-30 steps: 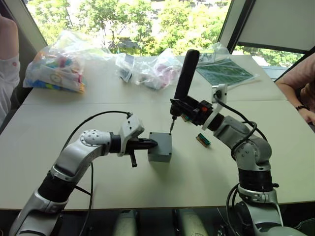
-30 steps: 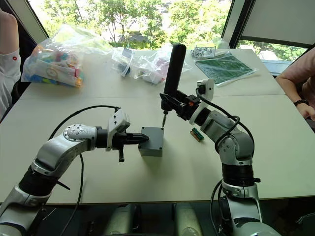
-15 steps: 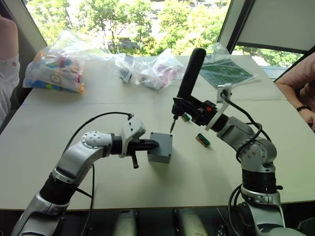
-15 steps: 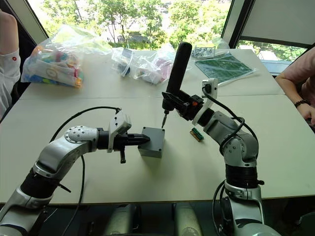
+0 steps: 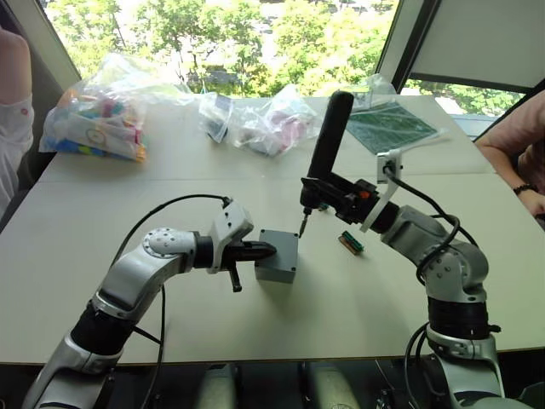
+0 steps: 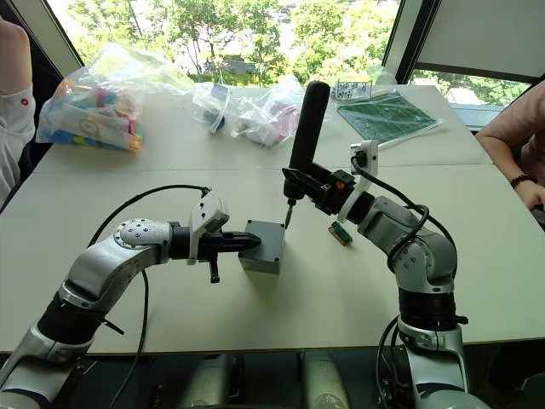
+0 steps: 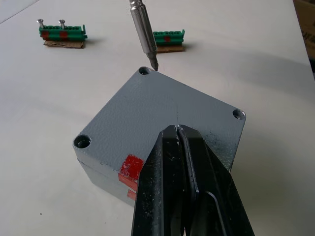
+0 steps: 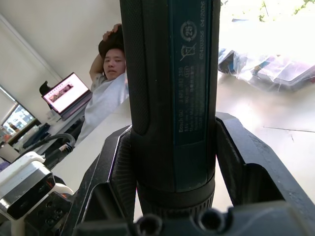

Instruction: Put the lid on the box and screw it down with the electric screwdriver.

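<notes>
The grey lid point(image 7: 162, 113) sits on the grey box point(image 5: 277, 266), and a seam and red marks show on the side facing me. My left gripper point(image 7: 179, 132) is shut, its closed fingertips resting near the middle of the lid. My right gripper point(image 5: 330, 194) is shut on the electric screwdriver point(image 5: 327, 136), which stands nearly upright. The screwdriver's metal bit point(image 7: 145, 34) hangs just above the lid, right beside one corner screw hole point(image 7: 143, 71).
Two green terminal blocks point(image 7: 62, 35) point(image 7: 169, 38) lie on the table beyond the box. Plastic bags of parts point(image 5: 98, 111) point(image 5: 272, 119) and a green board point(image 5: 390, 125) lie at the back. People sit at the table's left point(image 5: 13, 111) and right point(image 5: 519, 145) edges.
The screwdriver has shifted slightly to the right and its bit has come down closer to the lid's corner. The left gripper has stayed on the lid.
</notes>
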Available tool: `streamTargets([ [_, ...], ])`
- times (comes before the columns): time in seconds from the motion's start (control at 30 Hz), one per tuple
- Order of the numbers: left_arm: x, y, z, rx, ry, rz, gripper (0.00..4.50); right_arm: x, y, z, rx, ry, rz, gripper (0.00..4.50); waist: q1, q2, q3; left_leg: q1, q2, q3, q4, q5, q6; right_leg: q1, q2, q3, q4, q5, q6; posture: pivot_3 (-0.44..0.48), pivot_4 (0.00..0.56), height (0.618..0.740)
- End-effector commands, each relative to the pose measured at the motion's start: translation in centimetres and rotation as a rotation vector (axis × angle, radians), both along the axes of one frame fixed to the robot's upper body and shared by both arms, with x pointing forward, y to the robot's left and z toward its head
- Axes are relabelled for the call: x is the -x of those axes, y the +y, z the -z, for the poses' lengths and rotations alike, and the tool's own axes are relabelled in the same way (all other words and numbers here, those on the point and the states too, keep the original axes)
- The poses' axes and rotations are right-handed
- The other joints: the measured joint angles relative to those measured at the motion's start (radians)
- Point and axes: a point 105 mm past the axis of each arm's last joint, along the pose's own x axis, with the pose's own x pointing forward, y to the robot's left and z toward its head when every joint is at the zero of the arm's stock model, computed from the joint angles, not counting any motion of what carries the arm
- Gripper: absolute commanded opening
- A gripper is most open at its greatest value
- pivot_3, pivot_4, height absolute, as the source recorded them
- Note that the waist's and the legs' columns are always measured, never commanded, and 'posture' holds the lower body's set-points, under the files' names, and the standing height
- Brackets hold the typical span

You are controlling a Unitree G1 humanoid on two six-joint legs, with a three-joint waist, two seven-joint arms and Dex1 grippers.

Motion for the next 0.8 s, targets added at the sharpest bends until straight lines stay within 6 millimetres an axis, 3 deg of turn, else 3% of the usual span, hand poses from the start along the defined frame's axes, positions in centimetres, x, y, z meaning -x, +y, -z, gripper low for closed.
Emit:
streamTargets([
  [0.03,0.1,0.2,0.7,-0.027,0.022,-0.010,0.00,0.7,0.4,-2.3,-0.028,-0.105,-0.019,1.86,0.000,0.000,0.000,0.000,0.000,0.000,0.000,0.000,0.000,0.000,0.000,0.000,0.000,0.000,0.000,0.000,0.150,0.740],
  [0.8,0.1,-0.2,0.6,-0.028,0.018,0.002,0.00,0.0,0.4,-3.5,-0.105,-0.109,0.000,1.86,0.000,0.000,0.000,0.000,0.000,0.000,0.000,0.000,0.000,0.000,0.000,0.000,0.000,0.000,0.000,0.000,0.150,0.740],
])
